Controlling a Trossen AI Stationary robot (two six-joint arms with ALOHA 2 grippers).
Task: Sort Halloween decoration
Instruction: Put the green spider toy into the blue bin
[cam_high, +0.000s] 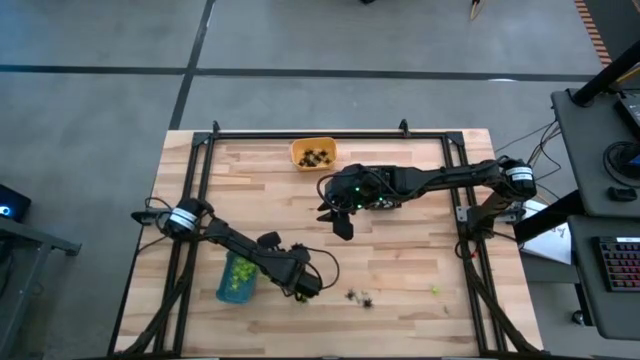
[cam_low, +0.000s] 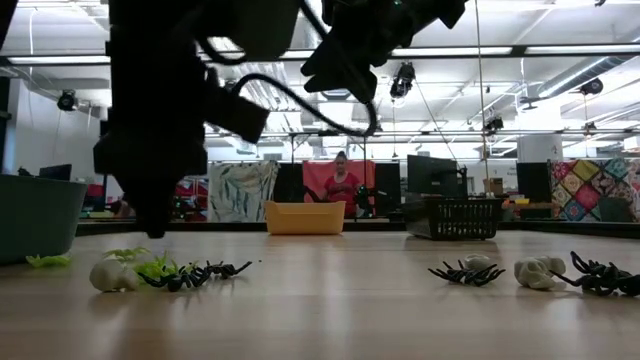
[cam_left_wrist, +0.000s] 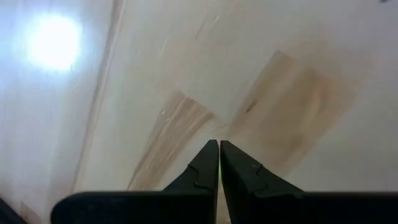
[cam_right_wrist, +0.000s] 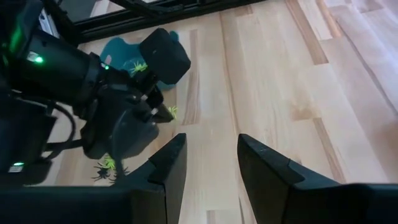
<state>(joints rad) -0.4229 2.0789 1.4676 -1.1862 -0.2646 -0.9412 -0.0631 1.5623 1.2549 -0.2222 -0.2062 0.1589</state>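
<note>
Tiny Halloween trinkets lie loose on the wooden table: a whitish one, lime-green ones and black spiders in one cluster. More spiders and a whitish piece lie in another. My left gripper points down just above the table near its front edge, beside the blue tray, shut with a lime-green sliver between its tips. My right gripper hangs open higher up over the table's middle, with nothing between its fingers. My left gripper pinches a lime-green trinket between its two fingertips, which come at it from above, pointing steeply down. Only a thin green edge shows between the fingers, and a green bit sticks out beside the tips. It is clear of the table.
The blue tray holds lime-green pieces. An orange tray with black pieces stands at the far edge, and a black basket shows beside it in the low view. A single green piece lies front right. A dark frame rail borders the table.
</note>
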